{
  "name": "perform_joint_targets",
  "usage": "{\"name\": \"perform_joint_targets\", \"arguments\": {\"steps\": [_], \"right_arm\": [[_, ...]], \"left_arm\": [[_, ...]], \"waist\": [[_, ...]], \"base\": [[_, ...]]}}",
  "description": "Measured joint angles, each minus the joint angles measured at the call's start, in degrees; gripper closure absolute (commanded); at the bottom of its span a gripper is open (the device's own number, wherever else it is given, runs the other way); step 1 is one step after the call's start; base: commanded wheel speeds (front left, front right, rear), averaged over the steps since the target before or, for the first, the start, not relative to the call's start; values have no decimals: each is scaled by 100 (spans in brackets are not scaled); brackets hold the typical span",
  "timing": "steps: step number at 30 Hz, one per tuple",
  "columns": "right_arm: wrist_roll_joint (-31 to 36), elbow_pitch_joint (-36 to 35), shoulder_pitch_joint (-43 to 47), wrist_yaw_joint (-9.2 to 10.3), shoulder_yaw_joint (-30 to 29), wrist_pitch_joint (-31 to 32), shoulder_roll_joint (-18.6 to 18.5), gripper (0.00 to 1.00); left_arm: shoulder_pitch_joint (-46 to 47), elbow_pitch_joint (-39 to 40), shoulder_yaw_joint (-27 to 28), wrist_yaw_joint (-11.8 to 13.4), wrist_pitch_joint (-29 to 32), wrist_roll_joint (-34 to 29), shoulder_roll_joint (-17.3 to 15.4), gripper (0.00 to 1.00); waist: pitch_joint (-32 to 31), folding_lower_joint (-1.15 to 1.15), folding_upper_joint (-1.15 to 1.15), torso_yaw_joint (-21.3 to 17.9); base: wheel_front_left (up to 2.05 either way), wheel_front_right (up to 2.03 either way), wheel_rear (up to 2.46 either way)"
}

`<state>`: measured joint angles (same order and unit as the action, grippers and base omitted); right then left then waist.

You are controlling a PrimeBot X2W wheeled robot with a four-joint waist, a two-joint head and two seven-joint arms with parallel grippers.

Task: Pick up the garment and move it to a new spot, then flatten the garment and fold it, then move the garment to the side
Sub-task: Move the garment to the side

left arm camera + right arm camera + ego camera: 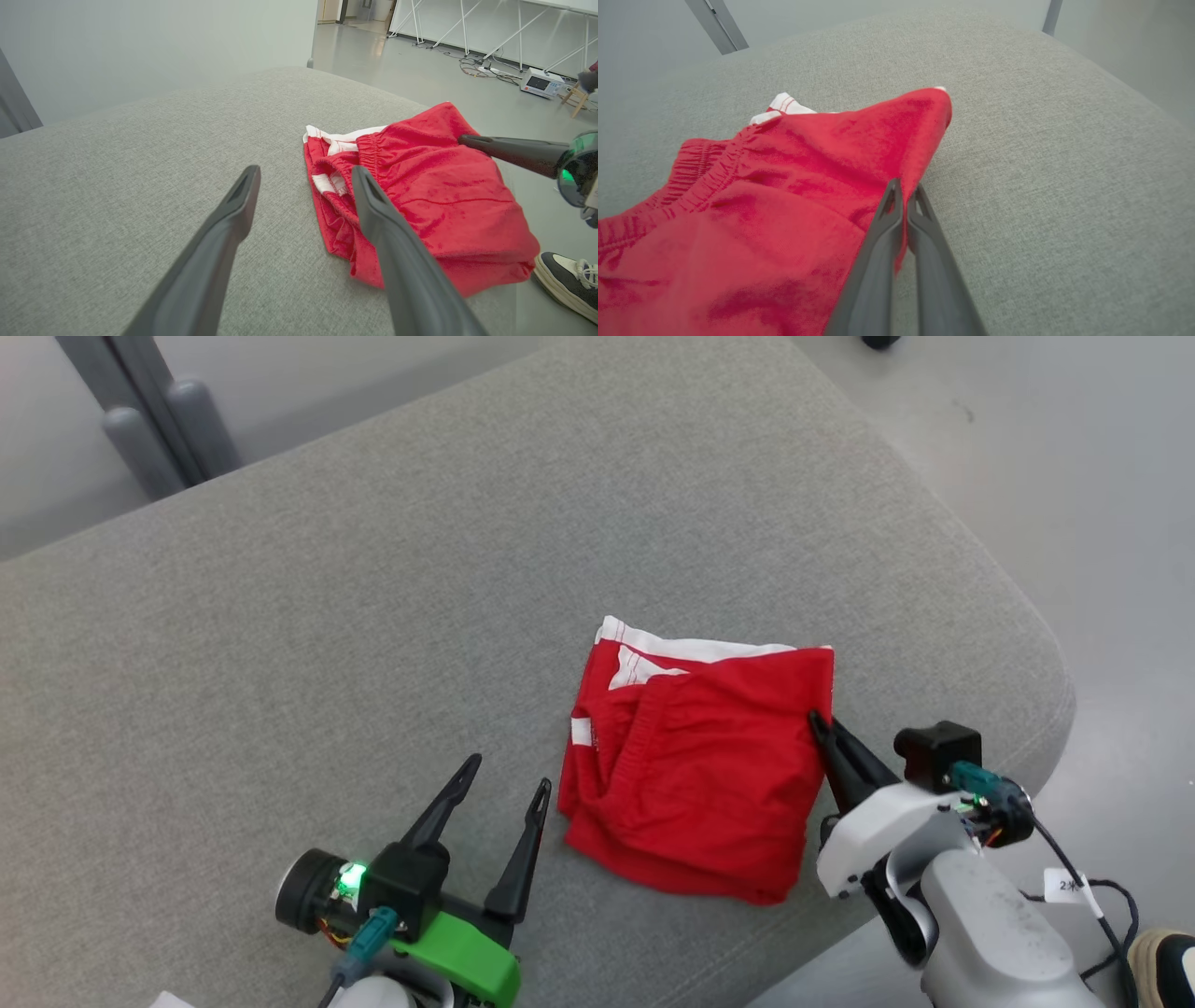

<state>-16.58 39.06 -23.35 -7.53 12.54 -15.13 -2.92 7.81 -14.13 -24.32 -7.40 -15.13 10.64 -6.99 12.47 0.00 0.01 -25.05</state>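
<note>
The garment [700, 775] lies as a folded red bundle on the grey cushion [373, 616], near its right front corner. A white trim strip with thin red stitching peeks out at its far edge, and a gathered elastic band crosses the top red layer [373, 149]. My right gripper [819, 721] is shut on the bundle's right edge; the right wrist view shows red fabric [784, 196] pinched between its fingers [906, 185]. My left gripper [509, 773] stands open just left of the bundle, fingers spread over bare cushion [304, 170], holding nothing.
The cushion's rounded right edge [1046, 644] drops to grey floor close beside the bundle. A person's shoe [1167, 961] stands on the floor by my right arm. Grey posts [159, 420] rise at the far left. Cables and a small device [539, 83] lie on the far floor.
</note>
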Motion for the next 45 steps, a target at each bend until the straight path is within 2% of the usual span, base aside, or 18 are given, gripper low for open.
{"name": "perform_joint_targets", "arguments": {"steps": [6,13,21,24,29,30,31,35,38,40,45], "right_arm": [[882,280,-823,0,-445,1,2,100],[1829,929,-1993,0,-1116,0,-276,100],[3132,1405,-2946,0,-2339,134,-923,100],[3669,1293,-3123,0,-2928,278,-1111,100],[4467,948,-3133,-1,-3880,454,-1177,100],[4596,815,-3133,-1,-4110,417,-1183,26],[4760,686,-3138,0,-4329,360,-1182,0],[5045,446,-3165,0,-4902,108,-902,0],[5020,397,-3270,0,-4983,30,-678,0],[4860,108,-3285,0,-4836,14,-516,0],[3975,-634,-2957,0,-4001,12,-144,0]], "left_arm": [[182,56,-29,0,0,56,-257,0],[421,165,-58,0,0,90,-474,0],[675,279,-15,0,0,110,-620,0],[755,300,-10,0,0,120,-653,0],[823,275,-42,0,0,135,-664,0],[828,269,-33,0,0,135,-658,0],[834,261,-18,0,0,144,-647,0],[847,210,8,0,0,158,-567,0],[857,149,81,0,0,158,-497,0],[857,110,172,0,1,158,-449,0],[821,-26,560,0,1,89,-304,0]], "waist": [[225,0,0,27],[565,0,0,433],[1065,0,0,1043],[1236,0,0,1238],[1446,0,0,1533],[1481,0,0,1586],[1512,0,0,1634],[1551,0,0,1783],[1468,0,0,1823],[1384,0,0,1834],[1097,0,0,1866]], "base": [[0,0,0],[0,0,0],[0,0,0],[0,0,0],[0,0,0],[0,0,0],[0,0,0],[0,0,0],[0,0,0],[0,0,0],[0,0,0]]}}
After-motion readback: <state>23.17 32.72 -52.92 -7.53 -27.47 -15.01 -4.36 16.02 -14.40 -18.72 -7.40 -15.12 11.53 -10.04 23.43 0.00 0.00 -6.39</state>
